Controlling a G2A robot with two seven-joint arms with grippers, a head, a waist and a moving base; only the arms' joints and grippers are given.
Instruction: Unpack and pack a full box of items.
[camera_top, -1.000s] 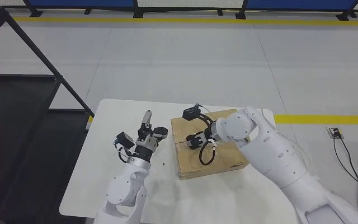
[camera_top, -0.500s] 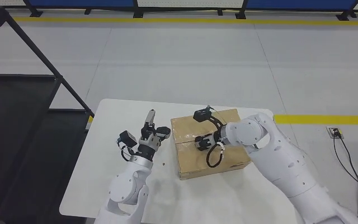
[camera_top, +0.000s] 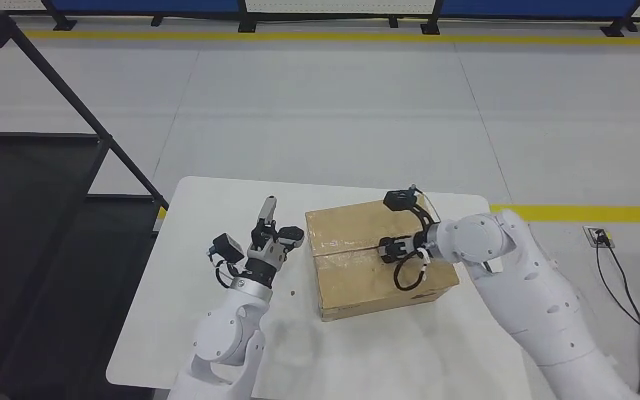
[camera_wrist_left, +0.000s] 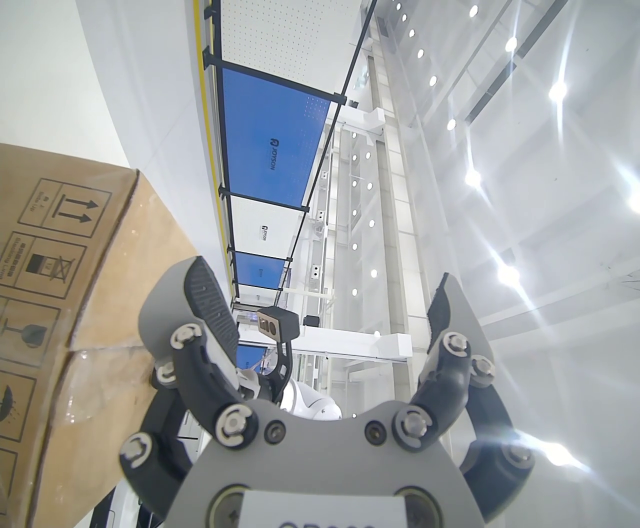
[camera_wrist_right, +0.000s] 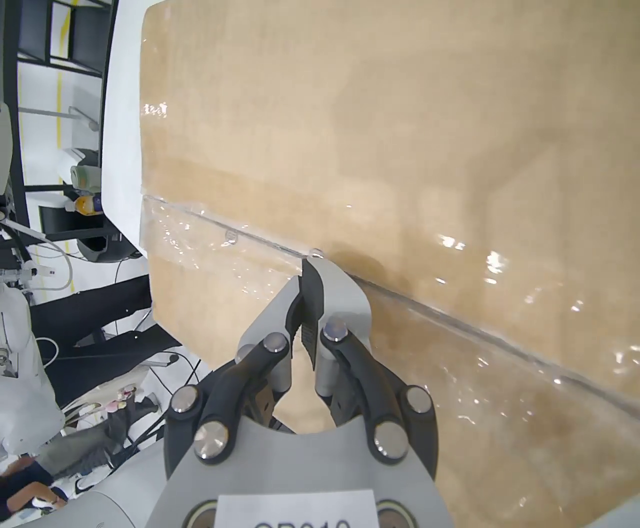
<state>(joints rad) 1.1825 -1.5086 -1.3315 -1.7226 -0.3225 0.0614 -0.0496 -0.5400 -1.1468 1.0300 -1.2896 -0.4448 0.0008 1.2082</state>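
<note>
My right fingers (camera_wrist_right: 345, 295) slid along clear tape seam (camera_wrist_right: 450, 310) toward right end of closed brown cardboard box (camera_top: 350, 275) on white desk (camera_top: 200, 280). Now pressed together, tips touching seam; seam's long axis runs crosswise under tips; left fingers (camera_wrist_left: 207, 295) spread apart, pointing up, just beside box's left face.

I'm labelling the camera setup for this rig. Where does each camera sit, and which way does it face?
Top view: above the arms, looking down at the table, box, left gripper and right gripper.
Left wrist view: on the left arm, facing up at the ceiling past its open left gripper.
Right wrist view: on the right arm, facing down at the taped seam, shut right gripper at it.
Shared: all three show the box.
</note>
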